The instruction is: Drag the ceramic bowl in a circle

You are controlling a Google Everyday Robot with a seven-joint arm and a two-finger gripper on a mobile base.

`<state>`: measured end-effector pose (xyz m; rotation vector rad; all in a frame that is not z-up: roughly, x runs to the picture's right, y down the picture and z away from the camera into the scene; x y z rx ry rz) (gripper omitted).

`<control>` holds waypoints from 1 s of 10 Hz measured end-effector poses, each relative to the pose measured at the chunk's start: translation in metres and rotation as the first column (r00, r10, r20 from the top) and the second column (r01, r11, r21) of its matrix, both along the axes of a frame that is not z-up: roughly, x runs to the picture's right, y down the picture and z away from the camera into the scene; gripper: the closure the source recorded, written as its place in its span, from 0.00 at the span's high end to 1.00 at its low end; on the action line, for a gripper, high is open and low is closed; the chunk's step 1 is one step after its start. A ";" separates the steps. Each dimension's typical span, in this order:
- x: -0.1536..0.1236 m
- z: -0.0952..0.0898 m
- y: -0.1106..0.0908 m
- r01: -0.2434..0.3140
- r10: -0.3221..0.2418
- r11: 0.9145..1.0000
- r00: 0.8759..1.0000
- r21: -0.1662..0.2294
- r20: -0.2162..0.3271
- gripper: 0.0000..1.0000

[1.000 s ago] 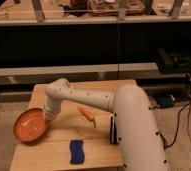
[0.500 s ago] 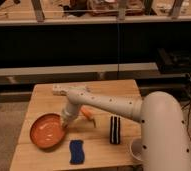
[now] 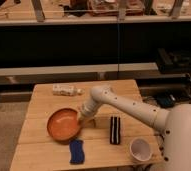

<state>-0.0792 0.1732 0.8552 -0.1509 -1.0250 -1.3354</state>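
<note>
I have the gripper [image 3: 82,120] down at the right rim of the ceramic bowl [image 3: 63,124], left of centre in the frame on the wooden table [image 3: 44,92] — low contact suits dragging, though the bowl is tilted rather than flat. Whether the fingers are clamped on the rim I cannot tell. A blue sponge [image 3: 76,151] lies just below the bowl, a striped black block [image 3: 115,130] to its right, a white cup [image 3: 140,148] lower right — my circle must skirt them.
</note>
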 end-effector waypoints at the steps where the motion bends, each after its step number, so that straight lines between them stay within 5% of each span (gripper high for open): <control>1: -0.001 0.006 -0.010 -0.059 0.059 0.998 0.998 -0.013 -0.037 0.00; 4: -0.037 0.023 -0.038 -0.203 0.196 0.978 0.971 -0.043 -0.140 0.00; 6: -0.072 0.025 -0.048 -0.221 0.212 0.974 0.965 -0.045 -0.156 0.00; 8: -0.125 0.023 -0.050 -0.162 0.154 0.986 0.979 -0.046 -0.136 0.00; 10: -0.161 0.016 -0.036 -0.043 0.041 0.998 0.997 -0.037 -0.063 0.00</control>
